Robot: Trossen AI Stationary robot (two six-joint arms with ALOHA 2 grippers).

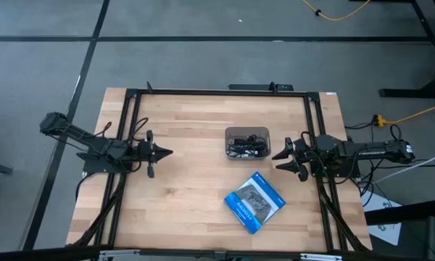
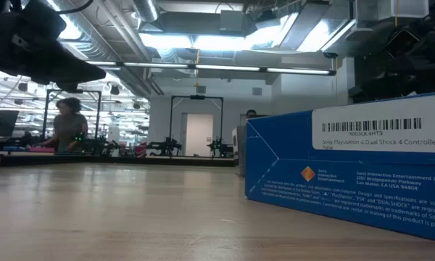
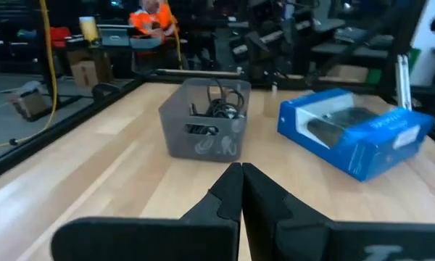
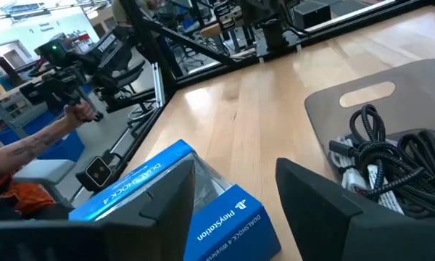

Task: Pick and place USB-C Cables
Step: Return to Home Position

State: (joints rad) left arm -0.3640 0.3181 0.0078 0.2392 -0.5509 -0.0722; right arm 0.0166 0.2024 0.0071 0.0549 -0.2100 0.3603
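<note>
The USB-C cables [image 1: 247, 146] are a tangle of black coils with silver-grey plugs lying inside a small grey bin [image 1: 247, 133] near the table's middle; they also show in the right wrist view [image 4: 391, 167] and the left wrist view [image 3: 225, 109]. My left gripper [image 1: 167, 152] is shut and hovers to the bin's left, pointing toward it. My right gripper [image 1: 278, 160] is open, just right of the bin, above the table. Neither gripper touches anything.
A blue printed controller box [image 1: 254, 202] lies flat on the table near its near edge, below the bin; it fills the right of the low view [image 2: 348, 170]. A dark metal frame [image 1: 217, 92] borders the table. A person's arm [image 4: 36, 145] shows beyond the table.
</note>
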